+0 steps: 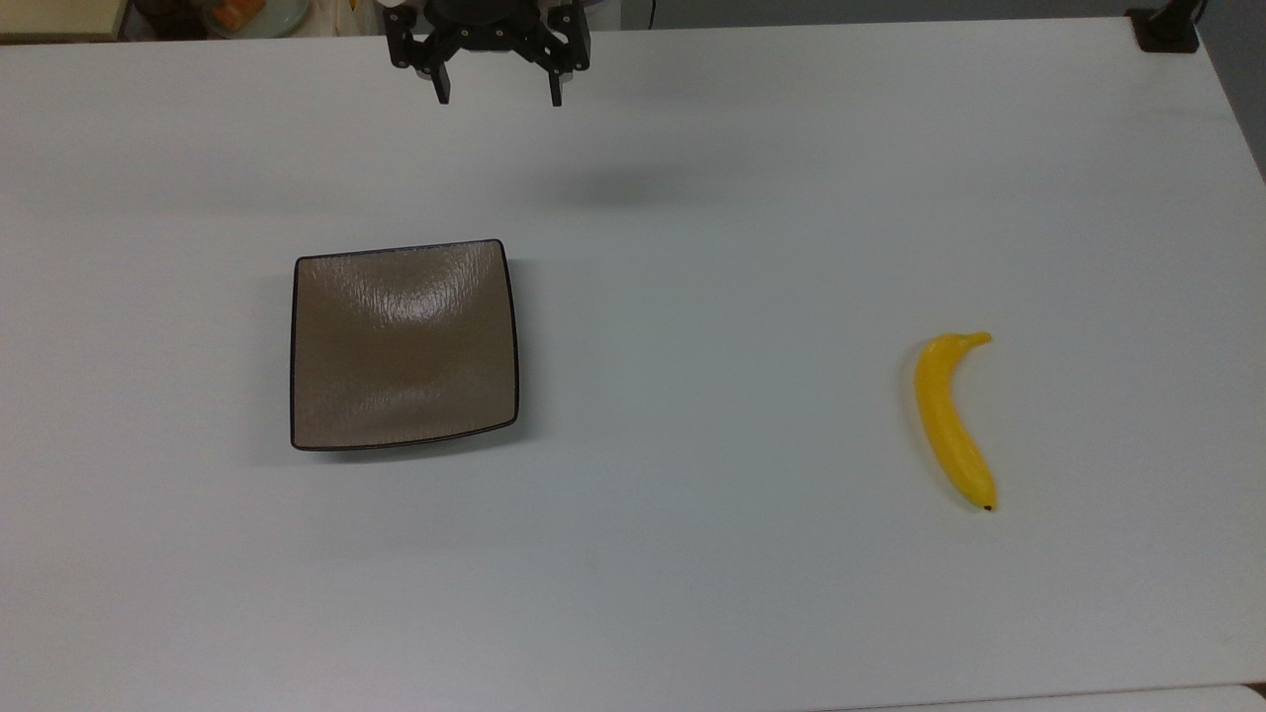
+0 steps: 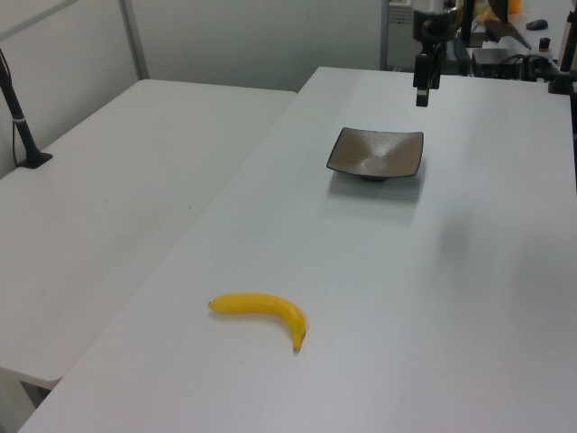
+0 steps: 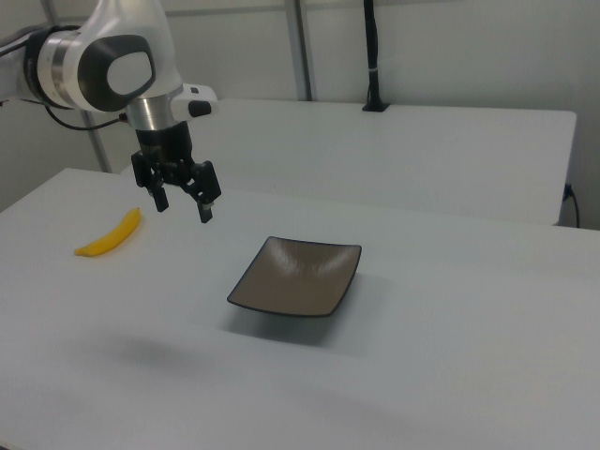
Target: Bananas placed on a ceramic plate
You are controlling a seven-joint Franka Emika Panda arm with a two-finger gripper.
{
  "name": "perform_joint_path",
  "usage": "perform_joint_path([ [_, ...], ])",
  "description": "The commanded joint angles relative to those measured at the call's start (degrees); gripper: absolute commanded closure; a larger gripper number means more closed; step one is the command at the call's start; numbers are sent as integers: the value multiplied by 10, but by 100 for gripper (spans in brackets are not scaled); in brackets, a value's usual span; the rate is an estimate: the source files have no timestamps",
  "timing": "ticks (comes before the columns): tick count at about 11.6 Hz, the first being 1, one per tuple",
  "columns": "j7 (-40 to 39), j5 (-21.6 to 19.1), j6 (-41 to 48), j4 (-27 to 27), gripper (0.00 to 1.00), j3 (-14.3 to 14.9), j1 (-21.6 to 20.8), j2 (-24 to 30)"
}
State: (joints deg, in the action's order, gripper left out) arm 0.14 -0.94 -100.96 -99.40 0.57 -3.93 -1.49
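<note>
Gripper (image 1: 497, 99): black two-finger unit at the upper edge of the top view, left of centre; fingers spread wide, pointing down, holding nothing and touching nothing, raised above the white table (image 1: 692, 554). Also seen in the right view (image 3: 182, 208) at upper left, hanging from the white arm (image 3: 103, 52), and in the left view (image 2: 422, 97) at the top, right of centre, where it presents edge-on and the finger gap cannot be read. Ceramic plate (image 1: 404, 345): square, glossy brown, dark rim, bare; lies left of centre in the top view, below the gripper in the frame and apart from it. Bananas (image 1: 952, 420): one yellow piece, lying flat on the table at the right of the top view, well apart from both plate and gripper. Left view places the bananas (image 2: 261, 311) in the lower foreground with the ceramic plate (image 2: 376, 153) farther back. Right view shows the bananas (image 3: 110, 234) at left, behind the gripper, and the ceramic plate (image 3: 296, 276) at centre.
</note>
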Motion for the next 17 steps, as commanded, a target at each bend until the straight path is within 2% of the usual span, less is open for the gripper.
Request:
perform_joint_path([
  [1, -8, -11, -25, -19, 0, 7, -9, 10],
  [7, -6, -12, -27, -19, 0, 6, -10, 2],
  [10, 9, -16, -60, -19, 0, -3, -11, -9],
  [11, 26, -19, -77, -19, 0, -5, -12, -15],
  [13, 73, -19, -103, -19, 0, -32, -16, -30],
  [17, 200, -15, -211, 2, 0, -62, -48, -91],
])
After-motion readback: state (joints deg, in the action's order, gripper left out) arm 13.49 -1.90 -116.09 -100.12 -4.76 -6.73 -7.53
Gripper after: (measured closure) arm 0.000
